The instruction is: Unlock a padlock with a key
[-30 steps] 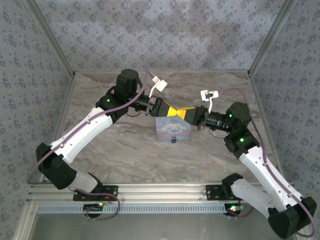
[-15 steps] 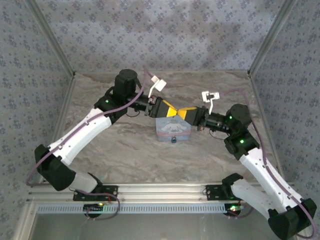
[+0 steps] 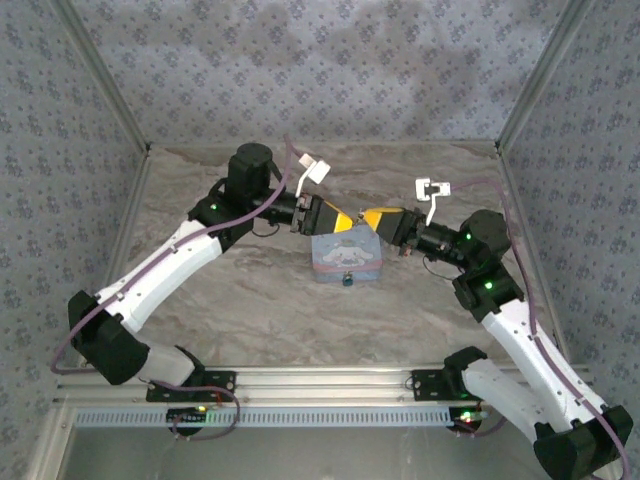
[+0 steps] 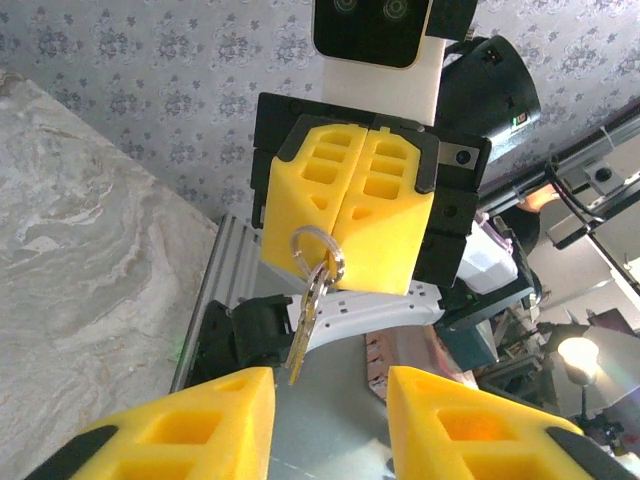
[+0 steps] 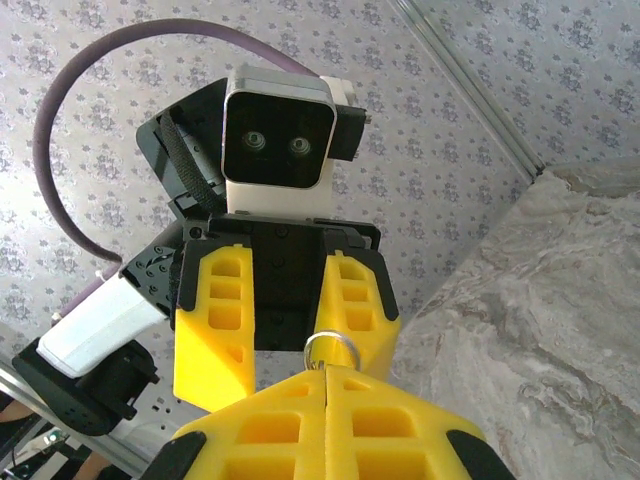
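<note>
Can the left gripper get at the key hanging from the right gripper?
Probably yes: the left gripper is open and faces the key, which dangles free below the shut right gripper, nothing between.

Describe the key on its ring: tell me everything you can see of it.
The key is a slim, pale metal piece with a brassy tint, hanging from a silver split ring. The ring is pinched between the shut yellow fingers of the right gripper, so the key dangles in the air, touching nothing else. It hangs facing the open left gripper. Whether the ring carries one key or two cannot be told.
</note>
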You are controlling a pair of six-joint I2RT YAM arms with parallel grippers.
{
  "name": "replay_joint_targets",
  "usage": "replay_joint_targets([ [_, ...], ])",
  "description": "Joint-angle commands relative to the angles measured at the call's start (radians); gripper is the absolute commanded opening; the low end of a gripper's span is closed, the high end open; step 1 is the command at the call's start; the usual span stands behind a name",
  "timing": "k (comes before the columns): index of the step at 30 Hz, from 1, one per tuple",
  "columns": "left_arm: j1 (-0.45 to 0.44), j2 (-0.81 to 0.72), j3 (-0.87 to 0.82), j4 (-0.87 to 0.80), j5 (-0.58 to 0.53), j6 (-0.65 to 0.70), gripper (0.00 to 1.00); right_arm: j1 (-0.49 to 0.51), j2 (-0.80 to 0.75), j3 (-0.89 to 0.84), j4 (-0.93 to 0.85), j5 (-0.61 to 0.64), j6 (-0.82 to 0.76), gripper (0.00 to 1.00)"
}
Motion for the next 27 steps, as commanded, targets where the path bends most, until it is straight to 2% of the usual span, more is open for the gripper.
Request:
replay_joint_targets([
  [1,-0.006,-0.004,0.006,0.041,0.001,-0.005,0.34,-0.002,-0.013,-0.011,0.027,0.018,0.015,0.0],
  [4,-0.013,0.005,0.008,0.041,0.001,-0.002,0.37,0.0,-0.013,-0.011,0.031,0.018,0.016,0.0],
  [13,-0.024,0.033,0.021,0.035,-0.005,-0.001,0.35,0.002,-0.012,-0.011,0.035,0.017,0.015,0.0],
  [19,-0.023,0.033,0.009,0.062,-0.007,-0.012,0.4,0.0,-0.015,-0.007,0.037,0.022,0.015,0.0],
  [27,-0.032,0.032,0.001,0.113,0.0,-0.046,0.29,0.002,-0.019,-0.025,0.055,0.036,0.026,0.0],
])
